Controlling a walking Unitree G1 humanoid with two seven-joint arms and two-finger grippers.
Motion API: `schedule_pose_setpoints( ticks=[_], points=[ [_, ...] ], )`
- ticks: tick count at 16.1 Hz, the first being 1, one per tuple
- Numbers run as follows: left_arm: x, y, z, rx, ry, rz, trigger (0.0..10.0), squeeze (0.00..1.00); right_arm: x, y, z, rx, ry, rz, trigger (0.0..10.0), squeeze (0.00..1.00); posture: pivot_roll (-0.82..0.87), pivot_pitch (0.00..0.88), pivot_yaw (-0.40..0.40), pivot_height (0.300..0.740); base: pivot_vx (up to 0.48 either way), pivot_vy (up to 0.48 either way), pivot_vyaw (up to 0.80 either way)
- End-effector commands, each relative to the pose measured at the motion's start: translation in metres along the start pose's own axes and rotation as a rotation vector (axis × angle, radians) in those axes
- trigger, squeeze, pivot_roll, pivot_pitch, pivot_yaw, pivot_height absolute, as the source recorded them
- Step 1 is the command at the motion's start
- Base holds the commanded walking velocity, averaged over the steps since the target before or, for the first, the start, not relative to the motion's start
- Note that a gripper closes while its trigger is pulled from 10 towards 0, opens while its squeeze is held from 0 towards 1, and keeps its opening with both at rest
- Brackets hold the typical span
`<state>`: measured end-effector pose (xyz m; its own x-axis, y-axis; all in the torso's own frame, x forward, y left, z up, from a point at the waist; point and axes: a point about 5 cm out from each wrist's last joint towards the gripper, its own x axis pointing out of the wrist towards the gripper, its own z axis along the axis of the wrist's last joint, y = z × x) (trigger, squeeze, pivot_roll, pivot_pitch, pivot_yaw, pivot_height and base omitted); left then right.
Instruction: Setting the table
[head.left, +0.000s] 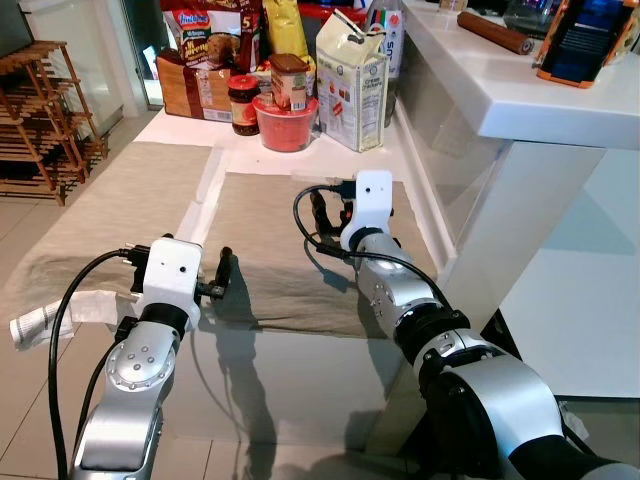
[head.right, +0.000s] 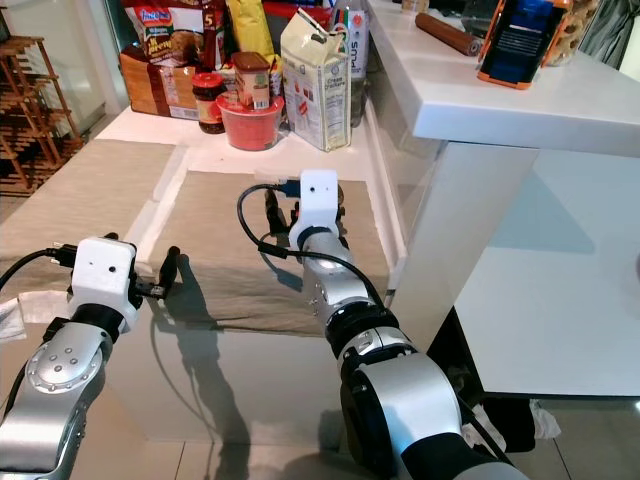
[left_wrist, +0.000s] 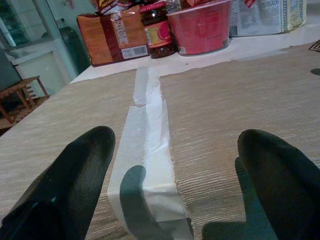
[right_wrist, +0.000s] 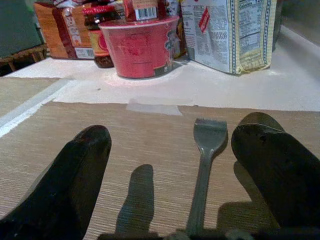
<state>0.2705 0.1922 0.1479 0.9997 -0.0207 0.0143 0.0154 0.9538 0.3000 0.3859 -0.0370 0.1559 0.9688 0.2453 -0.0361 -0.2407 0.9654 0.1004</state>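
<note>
Two grippers hover low over the placemats: left gripper (left_wrist: 172, 175) spread above the taped seam (left_wrist: 147, 135), right gripper (right_wrist: 175, 170) spread beside the fork (right_wrist: 205, 165).

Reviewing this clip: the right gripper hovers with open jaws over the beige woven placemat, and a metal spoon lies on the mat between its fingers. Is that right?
Not quite. The utensil is a grey metal fork, not a spoon; the right wrist view shows its tines pointing toward the paper bag. The rest holds: the right gripper hovers with open jaws over the beige woven placemat, the fork lying between its fingers.
</note>
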Motion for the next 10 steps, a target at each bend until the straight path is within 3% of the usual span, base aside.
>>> schedule_pose_setpoints(
  ticks=[1,10],
  points=[
    [-0.003,0.001,0.002,0.017,0.002,-0.008,10.0,0.00,0.001,-0.003,-0.002,0.006,0.034,-0.028,10.0,0.00,0.19,0.000,-0.041,0.736,0.000,0.000,0.00],
    [-0.028,0.013,0.000,0.045,0.047,0.016,10.0,0.00,-0.004,0.004,-0.020,-0.001,0.118,-0.011,10.0,0.00,0.25,0.000,-0.046,0.736,0.000,0.000,0.00]
  ],
)
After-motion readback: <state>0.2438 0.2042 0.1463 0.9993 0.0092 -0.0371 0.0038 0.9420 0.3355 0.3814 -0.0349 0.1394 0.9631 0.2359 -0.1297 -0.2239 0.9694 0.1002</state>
